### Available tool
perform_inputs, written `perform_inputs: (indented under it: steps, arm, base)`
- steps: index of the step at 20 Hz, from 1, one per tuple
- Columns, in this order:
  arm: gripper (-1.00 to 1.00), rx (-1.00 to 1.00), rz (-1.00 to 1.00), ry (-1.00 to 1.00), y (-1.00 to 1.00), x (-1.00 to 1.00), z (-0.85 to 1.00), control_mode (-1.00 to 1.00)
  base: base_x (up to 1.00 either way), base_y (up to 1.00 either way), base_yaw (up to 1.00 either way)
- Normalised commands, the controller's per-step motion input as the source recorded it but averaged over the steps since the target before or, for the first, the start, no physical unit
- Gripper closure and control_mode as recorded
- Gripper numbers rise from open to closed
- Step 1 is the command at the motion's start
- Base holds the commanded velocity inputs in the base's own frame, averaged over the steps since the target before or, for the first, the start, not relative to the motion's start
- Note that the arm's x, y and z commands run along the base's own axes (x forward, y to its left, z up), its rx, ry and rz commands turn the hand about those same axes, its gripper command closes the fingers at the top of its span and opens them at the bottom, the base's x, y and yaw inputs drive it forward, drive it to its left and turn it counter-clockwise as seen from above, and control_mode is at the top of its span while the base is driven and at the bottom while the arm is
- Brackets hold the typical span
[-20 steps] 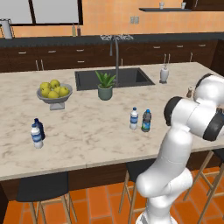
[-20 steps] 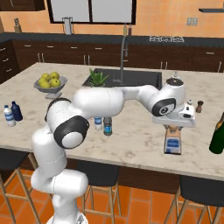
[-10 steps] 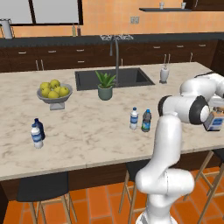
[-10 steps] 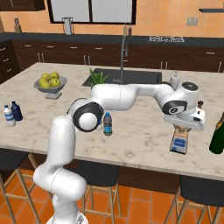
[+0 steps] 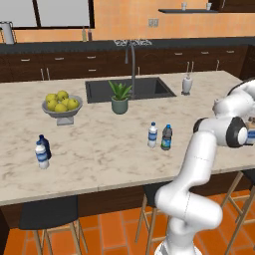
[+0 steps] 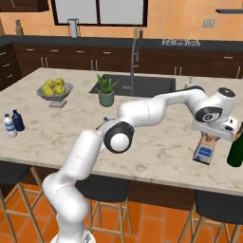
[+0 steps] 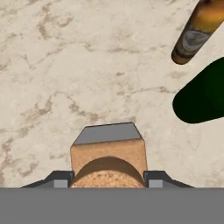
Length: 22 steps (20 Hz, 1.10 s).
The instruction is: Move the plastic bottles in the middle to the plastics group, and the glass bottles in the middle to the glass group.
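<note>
Beige-veined marble counter (image 7: 65, 65); tan cork-topped flask (image 7: 108, 159) with blue-white label; dark green bottle (image 7: 201, 94); amber bottle (image 7: 199, 30) at one o'clock.

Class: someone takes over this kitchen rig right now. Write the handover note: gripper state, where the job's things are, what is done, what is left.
Gripper: shut on the flask, at the counter's right end beside a green bottle and a brown bottle.
Plastic bottles: mid-counter, not yet moved.
Plastics group: left end of the counter.
Done: flask carried to the glass bottles.
Left: release the flask, then take both plastic bottles to the plastics group.
</note>
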Motion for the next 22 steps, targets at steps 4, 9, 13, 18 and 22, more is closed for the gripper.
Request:
perform_inputs:
  steps: [4,9,13,18,22]
  arm:
    - [1.00,0.00,-0.09,0.00,-0.07,0.18,-0.45,-1.00]
    - [1.00,-0.06,-0.10,0.02,0.25,0.05,-0.73,-1.00]
    - [-1.00,-0.12,-0.05,0.08,0.30,0.07,-0.68,-1.00]
    - [-1.00,-0.07,-0.01,0.01,0.25,-0.01,-0.21,-1.00]
    - [-1.00,0.00,0.00,-0.12,0.09,-0.26,0.31,-1.00]
  base:
    - [0.00,0.00,0.00]
    - [0.00,0.00,0.00]
    - [0.00,0.00,0.00]
    - [0.00,0.00,0.00]
    - [0.00,0.00,0.00]
